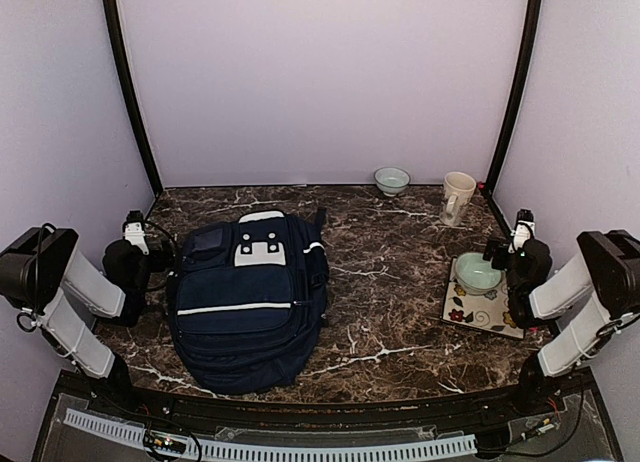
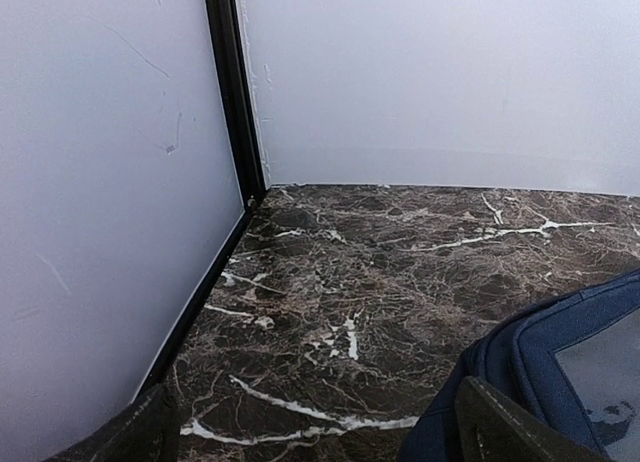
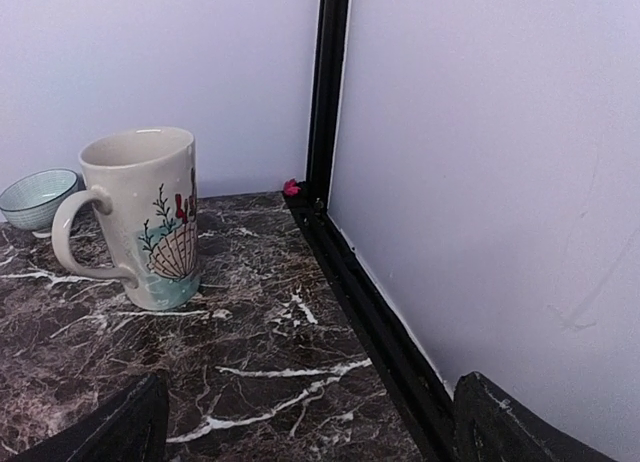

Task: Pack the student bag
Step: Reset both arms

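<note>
**Top view.**
- Student bag: lies flat on the left half of the marble table, front pocket up. Its long axis runs near to far. The grey-white patch and carry handle point to the back wall, and the base points to the near edge.
- Left gripper: just beside the bag's top left corner, so the bag lies to this gripper's right. Judged the nearer arm by far.
- Right gripper: at the far right edge, well apart from the bag, beside a green bowl that sits on a flowered tile.
- Also present: a mug and a small bowl near the back wall, to the right of the bag.
- No loose items to pack can be made out beside the bag.

**Left wrist view.**
- Fingers sit at the two bottom corners of the view, spread wide, with nothing between them but bare marble.
- The bag's blue edge enters at lower right, close against the right finger. Whether they touch cannot be told.

**Right wrist view.**
- Fingers are likewise spread wide and hold nothing.
- The shell-patterned mug stands ahead and to the left, with the small bowl behind it. The bag is not in view.

**Judgement.** Any reach to the bag turns on the left arm swinging to its right, across the bag's short side.
</note>
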Robot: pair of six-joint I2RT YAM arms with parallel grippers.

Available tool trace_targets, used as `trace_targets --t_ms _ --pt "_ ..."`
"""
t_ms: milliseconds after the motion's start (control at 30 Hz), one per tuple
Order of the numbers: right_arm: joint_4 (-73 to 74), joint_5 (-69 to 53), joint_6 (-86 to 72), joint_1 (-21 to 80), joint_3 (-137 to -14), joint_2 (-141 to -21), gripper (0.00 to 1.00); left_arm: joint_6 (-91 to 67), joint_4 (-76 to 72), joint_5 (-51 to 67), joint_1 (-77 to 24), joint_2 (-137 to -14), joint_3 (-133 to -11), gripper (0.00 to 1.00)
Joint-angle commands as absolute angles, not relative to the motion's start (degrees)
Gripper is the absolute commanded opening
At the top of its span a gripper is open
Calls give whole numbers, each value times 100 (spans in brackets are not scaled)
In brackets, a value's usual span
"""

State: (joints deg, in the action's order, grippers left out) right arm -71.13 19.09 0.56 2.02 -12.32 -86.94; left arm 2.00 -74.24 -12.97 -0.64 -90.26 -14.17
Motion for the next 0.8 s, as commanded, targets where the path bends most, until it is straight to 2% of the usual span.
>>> trace_targets --t_ms 0,767 --pt "-7606 1371 -298 80 -1225 -8832 100 195 -7654 -1338 -103 -9031 -1363 99" --pt "-7371 1202 -378 -18 -1292 -8785 100 193 -7638 -1336 -97 -9029 -1362 99"
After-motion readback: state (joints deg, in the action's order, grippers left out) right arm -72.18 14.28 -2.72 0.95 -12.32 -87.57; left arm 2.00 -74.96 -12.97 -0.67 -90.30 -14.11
